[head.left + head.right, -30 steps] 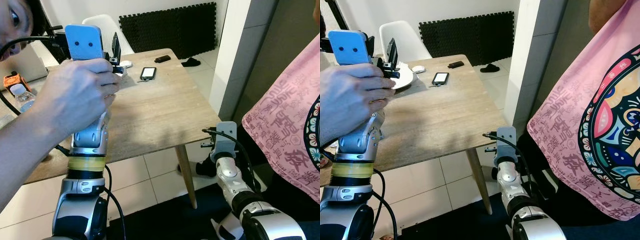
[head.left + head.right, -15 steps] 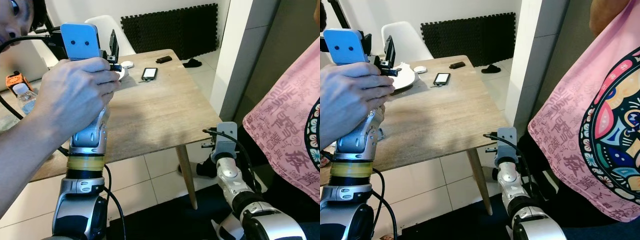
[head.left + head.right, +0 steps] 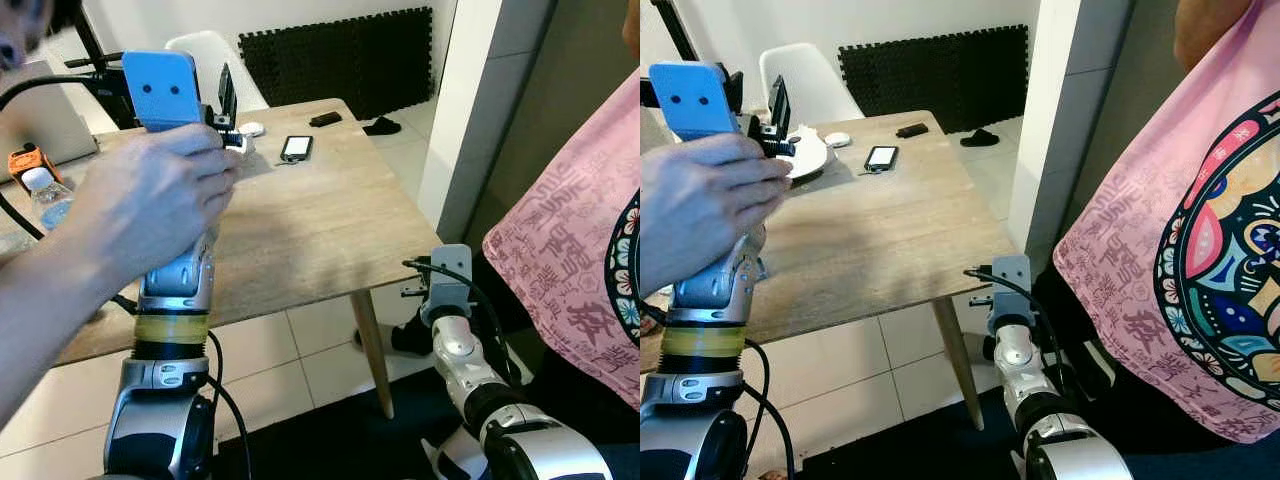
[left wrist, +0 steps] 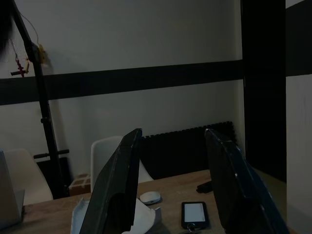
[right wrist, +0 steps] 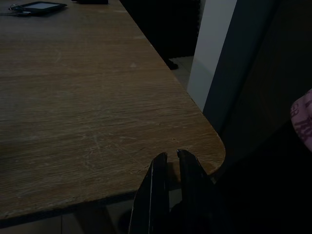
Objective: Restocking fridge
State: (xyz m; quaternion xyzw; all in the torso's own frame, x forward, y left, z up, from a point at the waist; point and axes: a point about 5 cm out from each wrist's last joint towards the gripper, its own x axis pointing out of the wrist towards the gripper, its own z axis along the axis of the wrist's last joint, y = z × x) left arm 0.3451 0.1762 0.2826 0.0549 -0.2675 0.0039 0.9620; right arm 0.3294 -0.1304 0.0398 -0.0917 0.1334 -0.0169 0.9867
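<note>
My left gripper (image 4: 173, 132) is raised over the wooden table (image 3: 310, 225), open, with nothing between its fingers (image 3: 228, 95). A person's hand (image 3: 150, 200) clasps that arm just below its blue wrist housing (image 3: 165, 88). My right gripper (image 5: 171, 154) is shut and empty, low beside the table's near right corner; its arm (image 3: 460, 340) hangs by the table leg. A clear water bottle (image 3: 45, 195) stands at the table's left edge, partly behind the person's arm.
On the table lie a phone (image 3: 297, 147), a white mouse (image 3: 251, 128), a small black object (image 3: 325, 118), a white plate (image 3: 805, 155) and a laptop (image 3: 40, 120). A second person in a pink shirt (image 3: 580, 270) stands close on the right. A white pillar (image 3: 470, 110) is behind.
The person's hand has shifted its hold on my left arm, and their head has moved up a little at the top left. My left wrist wobbled slightly. The right arm has not moved.
</note>
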